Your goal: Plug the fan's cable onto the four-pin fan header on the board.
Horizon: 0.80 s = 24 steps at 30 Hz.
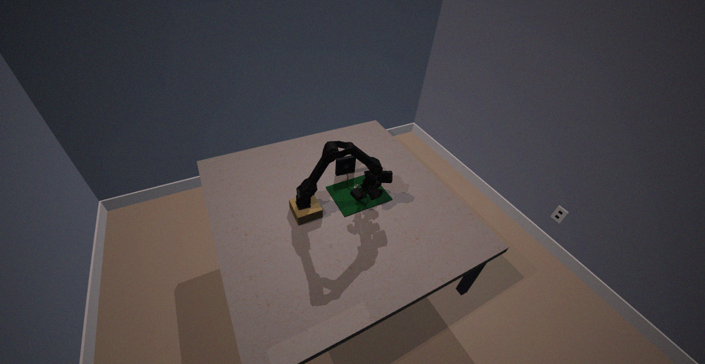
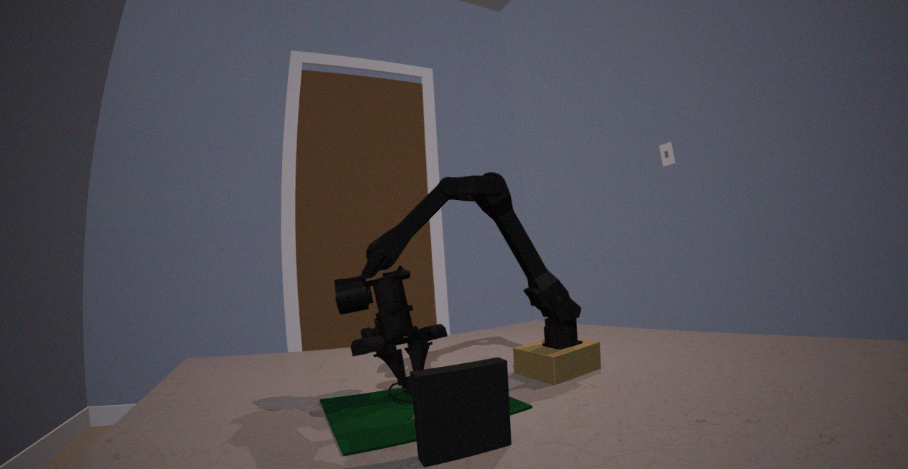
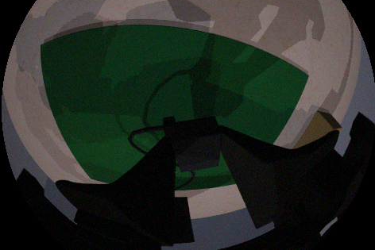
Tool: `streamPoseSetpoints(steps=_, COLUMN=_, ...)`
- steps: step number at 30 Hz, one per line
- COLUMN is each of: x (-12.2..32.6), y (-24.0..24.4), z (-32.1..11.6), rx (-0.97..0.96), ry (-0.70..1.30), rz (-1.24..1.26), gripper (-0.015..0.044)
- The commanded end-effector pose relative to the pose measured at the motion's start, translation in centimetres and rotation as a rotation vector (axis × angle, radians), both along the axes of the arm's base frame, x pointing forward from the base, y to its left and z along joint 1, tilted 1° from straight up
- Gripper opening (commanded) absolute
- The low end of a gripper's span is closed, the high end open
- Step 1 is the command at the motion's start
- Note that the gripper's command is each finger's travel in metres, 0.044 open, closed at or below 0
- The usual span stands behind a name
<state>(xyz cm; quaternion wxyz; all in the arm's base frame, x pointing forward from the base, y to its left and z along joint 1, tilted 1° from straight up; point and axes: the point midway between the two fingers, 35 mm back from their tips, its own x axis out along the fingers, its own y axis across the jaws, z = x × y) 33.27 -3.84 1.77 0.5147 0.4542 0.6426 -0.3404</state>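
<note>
Top view: The board (image 1: pixel 339 205) (image 2: pixel 365 420) (image 3: pixel 131 58) lies flat on the table (image 1: pixel 266 179) (image 2: pixel 698 390) (image 3: pixel 220 205). The fan (image 1: pixel 345 166) (image 2: pixel 462 410) stands upright just beyond the board's far edge. The arm's block (image 1: pixel 311 216) (image 2: pixel 533 365) (image 3: pixel 317 129) is near the board, on its left side in this view. The cable (image 1: pixel 347 181) (image 2: pixel 391 395) (image 3: pixel 131 139) runs from the fan to the board. A small pale part (image 1: pixel 356 186), consistent with the header, is on the board between the fan and the gripper (image 1: pixel 365 200) (image 2: pixel 406 383) (image 3: pixel 195 135). The plug cannot be distinguished here.

Exterior view: The gripper points down over the board, slightly tilted, with its fingertips close together low above the surface. The fan covers part of the board. A cable loop is visible beside the fingertips. Contact between plug and board cannot be determined.

Wrist view: The gripper is closed on the plug (image 3: pixel 198 151), one finger on each side. The plug is positioned over the board, apart from the header's location. The cable leaves the plug's left side and curves over the board.
</note>
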Motion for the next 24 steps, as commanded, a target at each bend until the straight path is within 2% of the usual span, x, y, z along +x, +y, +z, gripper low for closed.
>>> streamPoseSetpoints(steps=1, x=0.3, y=-0.1, z=1.9, rx=-0.005, ry=-0.017, rz=-0.003, gripper=0.0)
streamPoseSetpoints(steps=14, x=-0.1, y=-0.1, z=4.9, rx=-0.006, ry=-0.015, rz=0.0, gripper=0.0)
streamPoseSetpoints(steps=24, x=0.8, y=0.7, z=5.0, rx=-0.024, ry=-0.088, rz=0.312, gripper=0.0)
